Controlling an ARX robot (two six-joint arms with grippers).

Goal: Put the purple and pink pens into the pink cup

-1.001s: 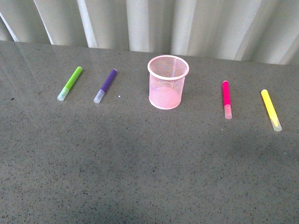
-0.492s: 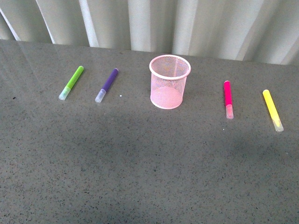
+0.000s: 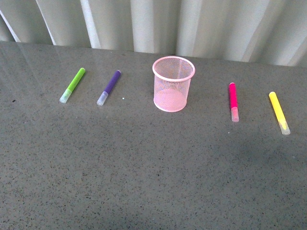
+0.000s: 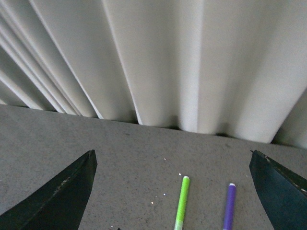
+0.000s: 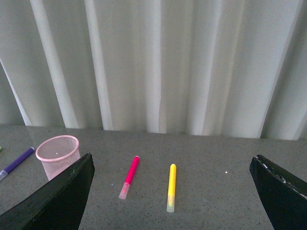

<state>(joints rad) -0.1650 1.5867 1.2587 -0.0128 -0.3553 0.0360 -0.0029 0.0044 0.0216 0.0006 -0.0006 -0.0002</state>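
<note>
Still, purple pen (image 3: 108, 87), pink pen (image 3: 233, 101) and pink cup (image 3: 171, 94) sit unmoved.

No readable text, labels, brands, numbers or signs anywhere; pens (image 3: 108, 87), cup (image 3: 172, 84), table (image 3: 144, 163) unmarked.

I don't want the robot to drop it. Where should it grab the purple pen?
Probably mid-barrel on the purple pen, coming straight down with the left gripper. It lies flat and slanted on the table, so the jaws should turn to close across its thin width.
</note>
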